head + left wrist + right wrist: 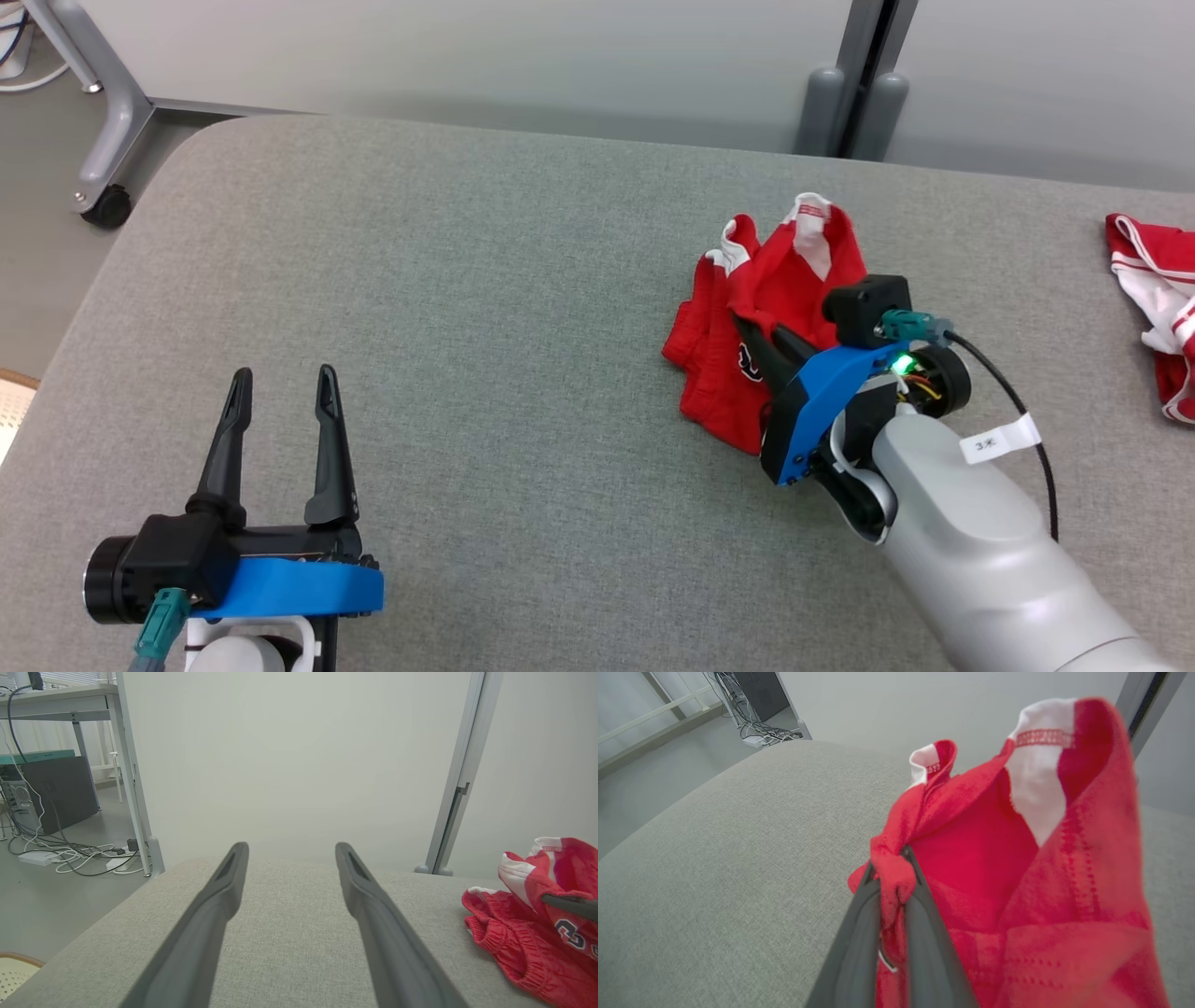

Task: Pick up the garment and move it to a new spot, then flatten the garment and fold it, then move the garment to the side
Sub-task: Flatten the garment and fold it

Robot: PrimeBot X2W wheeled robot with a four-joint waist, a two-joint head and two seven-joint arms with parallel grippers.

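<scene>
Pinching garment [994, 896], right hand [891, 865] slanted

A red-and-white cloth [1153, 280] lies on the grey surface [513, 327], near its right edge.

The grey forearm [980, 551] carries blue brackets [822, 401], black jaws, a seemingly numbered tag [999, 439].

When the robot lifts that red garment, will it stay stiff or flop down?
Probably floppy: the red garment lies crumpled, bunching where the right pincer pinches it. Likely light, since a small pinch holds its folds up. It shouldn't roll, but may sag and drag.
</scene>
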